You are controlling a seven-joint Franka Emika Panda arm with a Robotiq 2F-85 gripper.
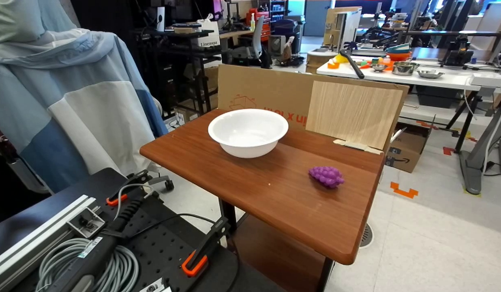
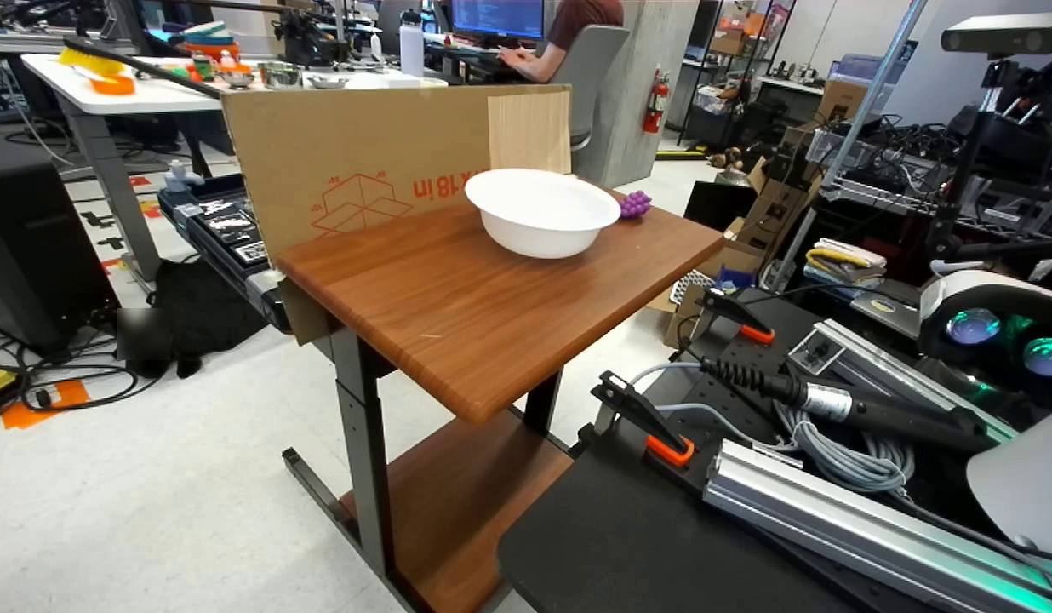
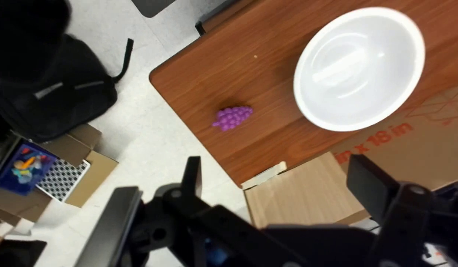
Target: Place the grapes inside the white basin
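Wrist view | my pincer (image 3: 278, 172) spread wide | grapes (image 3: 233, 118) on table (image 3: 266, 89) | white basin (image 3: 358, 74) at their two o'clock, apart

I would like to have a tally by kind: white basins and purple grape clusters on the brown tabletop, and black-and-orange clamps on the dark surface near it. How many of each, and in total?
White basin: 1
Purple grape cluster: 1
Black-and-orange clamps: 2
Total: 4
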